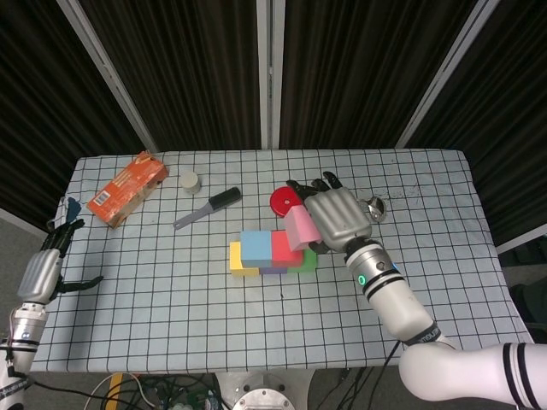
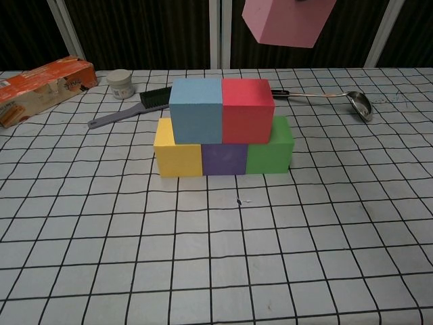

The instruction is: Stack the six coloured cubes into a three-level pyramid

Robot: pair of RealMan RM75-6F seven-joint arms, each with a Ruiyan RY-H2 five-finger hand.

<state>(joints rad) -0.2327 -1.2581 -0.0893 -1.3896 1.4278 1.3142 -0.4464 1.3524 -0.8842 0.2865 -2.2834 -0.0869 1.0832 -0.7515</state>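
A yellow cube (image 2: 177, 150), a purple cube (image 2: 224, 159) and a green cube (image 2: 272, 149) form the bottom row at the table's middle. A blue cube (image 2: 195, 109) and a red cube (image 2: 247, 108) sit side by side on top of them. My right hand (image 1: 338, 216) holds the pink cube (image 1: 300, 228) in the air over the right part of the stack; in the chest view the pink cube (image 2: 287, 22) hangs tilted above the red cube. My left hand (image 1: 44, 269) is open off the table's left edge, holding nothing.
Along the back of the table (image 1: 171, 299) lie an orange carton (image 1: 127, 188), a small white jar (image 1: 189, 180), a grey-handled brush (image 1: 208, 207), a red disc (image 1: 284, 201) and a metal ladle (image 2: 336, 99).
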